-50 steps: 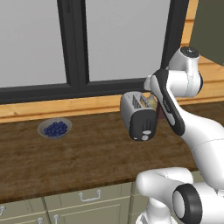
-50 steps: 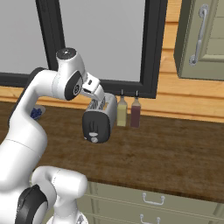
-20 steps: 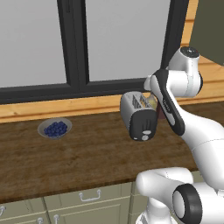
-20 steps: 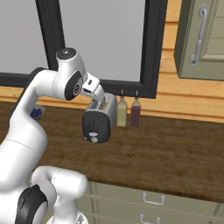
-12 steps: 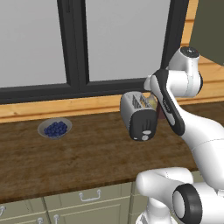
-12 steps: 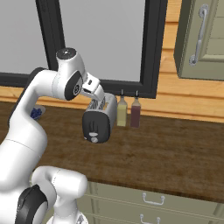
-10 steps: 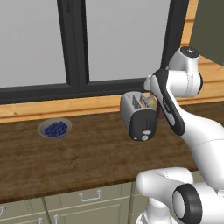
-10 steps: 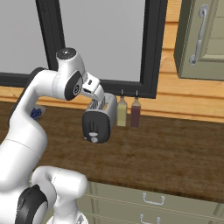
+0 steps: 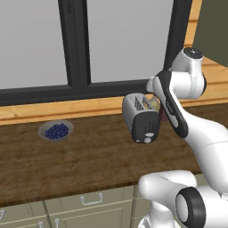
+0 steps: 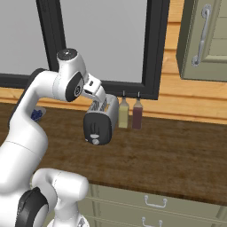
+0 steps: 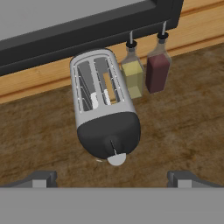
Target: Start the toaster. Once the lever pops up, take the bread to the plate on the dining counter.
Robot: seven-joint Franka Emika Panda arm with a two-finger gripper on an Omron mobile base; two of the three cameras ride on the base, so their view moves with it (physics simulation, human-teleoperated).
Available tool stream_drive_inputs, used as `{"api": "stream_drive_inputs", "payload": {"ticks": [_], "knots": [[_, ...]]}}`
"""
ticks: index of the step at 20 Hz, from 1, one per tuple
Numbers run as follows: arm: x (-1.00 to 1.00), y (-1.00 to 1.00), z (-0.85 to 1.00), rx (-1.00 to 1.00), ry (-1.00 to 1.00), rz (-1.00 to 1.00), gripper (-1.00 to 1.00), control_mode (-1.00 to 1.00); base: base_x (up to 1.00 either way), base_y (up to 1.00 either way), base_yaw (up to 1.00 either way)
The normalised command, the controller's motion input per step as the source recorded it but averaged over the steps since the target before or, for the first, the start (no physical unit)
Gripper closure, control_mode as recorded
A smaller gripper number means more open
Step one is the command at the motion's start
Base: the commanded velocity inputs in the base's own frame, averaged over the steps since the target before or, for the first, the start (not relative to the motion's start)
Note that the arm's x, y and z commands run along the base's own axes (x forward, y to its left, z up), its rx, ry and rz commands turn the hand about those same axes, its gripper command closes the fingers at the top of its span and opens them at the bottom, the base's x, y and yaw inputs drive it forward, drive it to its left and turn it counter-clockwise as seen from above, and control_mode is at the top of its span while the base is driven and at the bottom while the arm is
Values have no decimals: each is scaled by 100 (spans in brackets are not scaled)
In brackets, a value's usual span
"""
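Note:
The brushed-steel toaster (image 9: 141,118) (image 10: 101,122) (image 11: 105,113) stands on the wooden worktop under the window, its dark end panel turned toward me. A golden-tan slice of bread (image 11: 110,86) sits low in one slot. The pale lever (image 11: 116,159) juts from the bottom of the dark panel. My gripper (image 11: 113,179) hovers above the toaster's front end, open, its fingertips (image 11: 41,178) spread wide and holding nothing. The plate and the dining counter are out of view.
Two bottles, one yellow (image 10: 123,113) (image 11: 133,72) and one dark red (image 10: 137,114) (image 11: 157,68), stand just to the right of the toaster against the window sill. A grey bowl of blueberries (image 9: 56,131) sits to the left on the worktop. A wall cabinet (image 10: 204,40) hangs at the upper right.

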Motion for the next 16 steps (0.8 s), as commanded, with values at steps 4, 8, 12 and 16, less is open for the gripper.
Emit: {"api": "stream_drive_inputs", "payload": {"ticks": [4,8,12,16], "knots": [[0,0,0,0,0,0,-100,-100,0,0,0],[0,0,0,0,0,0,-100,-100,0,0,0],[0,0,0,0,0,0,-100,-100,0,0,0],[0,0,0,0,0,0,-100,-100,0,0,0]]}}
